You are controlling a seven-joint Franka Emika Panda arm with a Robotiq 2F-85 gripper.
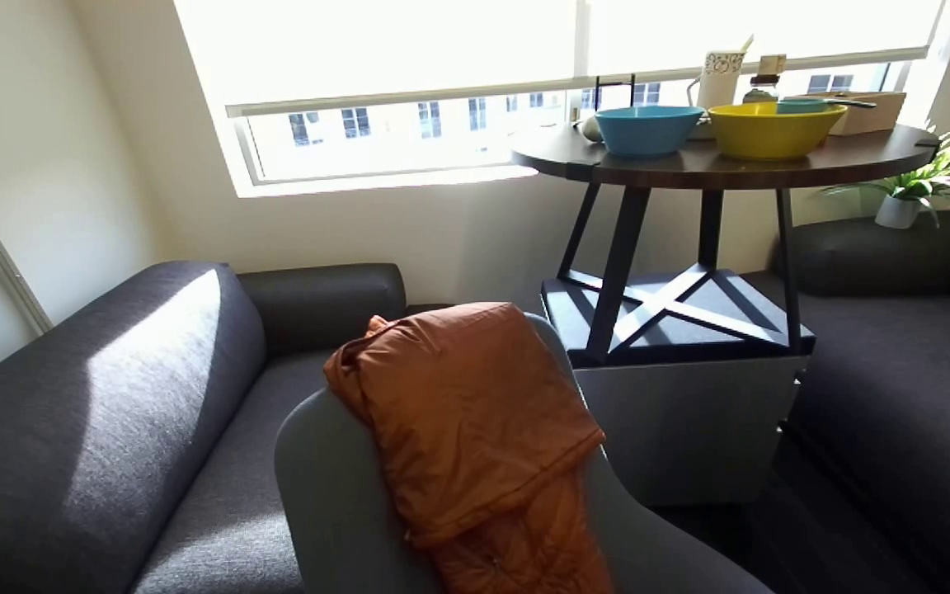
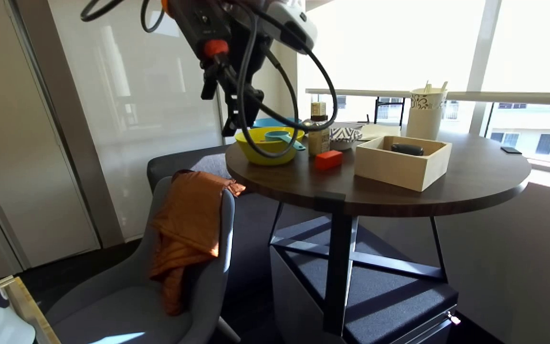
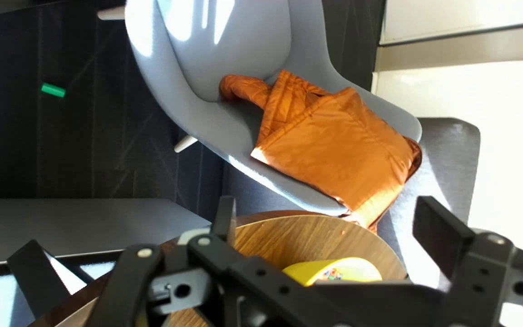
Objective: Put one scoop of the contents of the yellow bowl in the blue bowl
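The yellow bowl stands on the round table; it also shows in an exterior view. Its near part shows in the wrist view, with small multicoloured pieces inside. A light blue scoop rests in it, handle over the rim; it also shows in an exterior view. The blue bowl stands beside the yellow one; its rim shows behind it in an exterior view. The wrist view shows neither scoop nor blue bowl. My gripper is open and empty, above the yellow bowl's side in an exterior view.
On the dark round table stand a wooden box, an orange-red block, a bottle, a patterned bowl and a tall cup with utensils. A grey chair with an orange jacket stands by the table's edge.
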